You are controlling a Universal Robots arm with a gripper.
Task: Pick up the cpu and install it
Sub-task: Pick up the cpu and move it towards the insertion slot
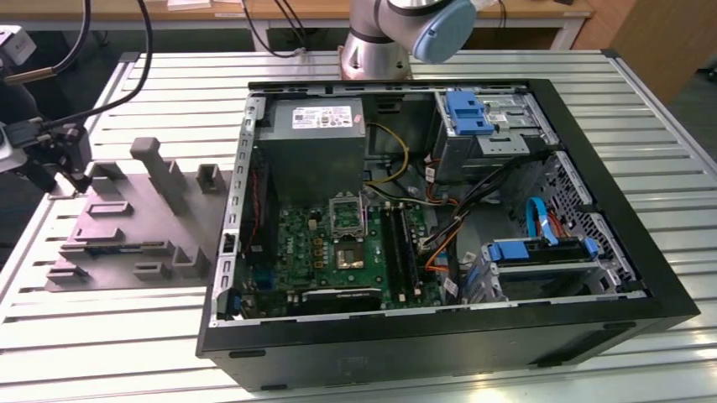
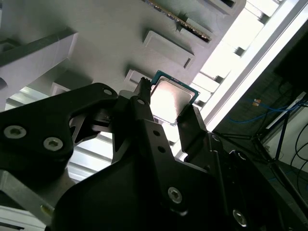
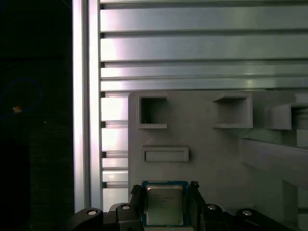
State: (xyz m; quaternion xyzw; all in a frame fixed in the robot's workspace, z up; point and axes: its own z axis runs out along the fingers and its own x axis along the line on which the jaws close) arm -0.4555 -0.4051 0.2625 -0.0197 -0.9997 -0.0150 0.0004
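The cpu [image 3: 164, 204], a small square chip with a pale metal top and a thin dark rim, sits between my two black fingers in both wrist views. My gripper [image 3: 165, 188] is shut on it, one finger against each opposite edge. In the second wrist view the cpu [image 2: 172, 97] reflects bright light between the gripper's [image 2: 166, 103] fingertips, over the grey moulded tray [image 2: 96, 29]. In the exterior view my gripper [image 1: 74, 174] hangs at the far left end of that tray [image 1: 123, 243]. The green motherboard [image 1: 336, 248] lies inside the open computer case, with its silver socket frame [image 1: 345, 214] standing open.
The black computer case [image 1: 448, 336] lies on its side on the slatted aluminium table [image 1: 101, 336], holding a power supply [image 1: 319, 134], drive cages with blue parts [image 1: 538, 252] and loose cables. Upright posts [image 1: 157, 172] rise from the tray. The arm's base [image 1: 375, 50] stands behind the case.
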